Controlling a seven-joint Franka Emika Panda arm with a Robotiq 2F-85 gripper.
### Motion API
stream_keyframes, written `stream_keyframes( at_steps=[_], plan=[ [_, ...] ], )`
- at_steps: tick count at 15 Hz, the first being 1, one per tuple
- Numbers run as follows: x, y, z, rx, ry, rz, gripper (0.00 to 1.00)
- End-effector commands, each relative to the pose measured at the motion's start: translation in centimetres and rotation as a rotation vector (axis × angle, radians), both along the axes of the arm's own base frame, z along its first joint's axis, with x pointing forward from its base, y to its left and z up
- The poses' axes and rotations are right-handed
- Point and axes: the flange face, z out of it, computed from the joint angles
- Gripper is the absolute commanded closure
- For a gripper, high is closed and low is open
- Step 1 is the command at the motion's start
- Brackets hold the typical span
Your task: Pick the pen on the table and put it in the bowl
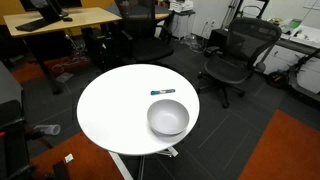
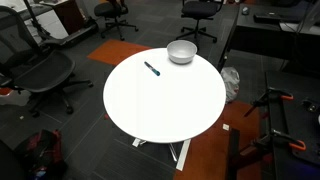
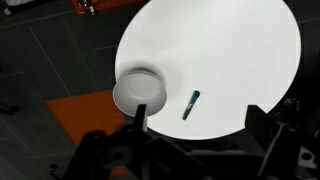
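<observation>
Between the spread jaws, well below, lies the pen [image 3: 190,103].

Table [image 1: 110,115] top smooth matt white; bowl [image 1: 168,117] smooth, slightly glossy.

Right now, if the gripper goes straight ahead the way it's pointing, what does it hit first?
The gripper would probably meet the pen or the table right beside it, not the bowl; nothing shows between, though depth is unclear.
</observation>
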Motion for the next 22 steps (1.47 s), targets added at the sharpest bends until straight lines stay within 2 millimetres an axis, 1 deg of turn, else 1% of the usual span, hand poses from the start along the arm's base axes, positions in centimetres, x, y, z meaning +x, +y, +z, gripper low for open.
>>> stream_keyframes(
  at_steps=[1,7,10,14,17,22],
  plan=[
    [0.0,0.0,0.0,0.000,0.001,0.000,0.00],
    [0.0,0.0,0.0,0.000,0.001,0.000,0.00],
    [1.3,0.4,-0.1,-0.020,0.010,0.007,0.00],
    [3.9,1.1,-1.1,-0.035,0.020,0.011,0.00],
    [6.4,1.6,-2.4,-0.033,0.015,0.022,0.00],
    [11.1,2.0,-5.9,-0.029,0.035,0.003,0.00]
  ],
)
